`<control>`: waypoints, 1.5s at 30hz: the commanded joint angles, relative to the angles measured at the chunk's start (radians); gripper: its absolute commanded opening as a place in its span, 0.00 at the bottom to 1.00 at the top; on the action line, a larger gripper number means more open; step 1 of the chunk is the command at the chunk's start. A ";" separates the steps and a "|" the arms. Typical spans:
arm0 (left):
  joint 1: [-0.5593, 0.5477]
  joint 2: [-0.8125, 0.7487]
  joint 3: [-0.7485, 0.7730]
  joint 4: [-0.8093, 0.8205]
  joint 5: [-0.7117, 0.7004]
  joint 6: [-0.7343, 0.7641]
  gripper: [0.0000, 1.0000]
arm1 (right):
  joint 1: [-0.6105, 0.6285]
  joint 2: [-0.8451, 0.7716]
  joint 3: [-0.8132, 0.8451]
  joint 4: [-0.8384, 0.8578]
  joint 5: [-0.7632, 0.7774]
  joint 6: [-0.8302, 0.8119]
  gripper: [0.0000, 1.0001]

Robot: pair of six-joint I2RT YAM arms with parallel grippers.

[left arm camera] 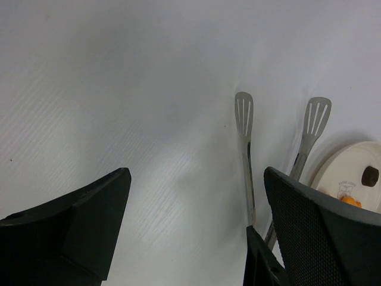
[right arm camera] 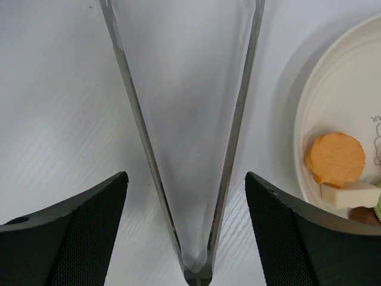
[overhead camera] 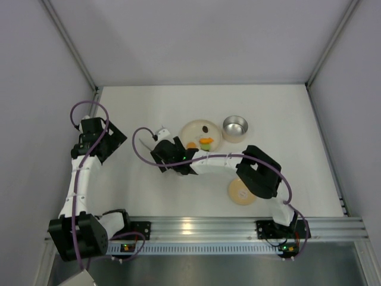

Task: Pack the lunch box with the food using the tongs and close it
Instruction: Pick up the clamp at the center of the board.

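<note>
tongs (right arm camera: 197, 277) lie untouched inside the wide-spread right end effector (right arm camera: 186, 177), tips cut off by the wrist view's top edge.

I see long, thin grey metal tongs (left arm camera: 243, 110) lying flat, arms spread in a V, just beside a cream plate (right arm camera: 309, 101). Tiny orange, white, green and brown food bits (right arm camera: 335, 159) sit on it. The little round steel lunch tin (overhead camera: 234, 127) stands open nearby, its tan lid (overhead camera: 240, 193) lying apart.
</note>
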 commanded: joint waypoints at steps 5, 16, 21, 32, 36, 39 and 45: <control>0.005 -0.023 -0.007 0.032 0.004 0.008 0.99 | -0.026 0.034 0.000 0.010 -0.038 0.015 0.79; 0.005 -0.022 -0.009 0.032 0.003 0.008 0.98 | -0.039 0.023 -0.064 0.058 -0.087 0.021 0.75; 0.005 -0.022 -0.009 0.032 0.003 0.008 0.98 | -0.040 0.022 -0.108 0.102 -0.098 0.008 0.73; 0.005 -0.022 -0.011 0.032 0.004 0.010 0.98 | -0.040 0.077 -0.055 0.102 -0.078 0.008 0.71; 0.005 -0.023 -0.012 0.033 0.009 0.011 0.98 | -0.045 0.086 -0.064 0.118 -0.072 0.014 0.65; 0.005 -0.025 -0.014 0.035 0.012 0.011 0.99 | -0.051 0.082 -0.073 0.125 -0.072 0.018 0.59; 0.005 -0.029 -0.015 0.033 0.013 0.013 0.99 | -0.056 0.014 -0.124 0.133 -0.032 0.020 0.48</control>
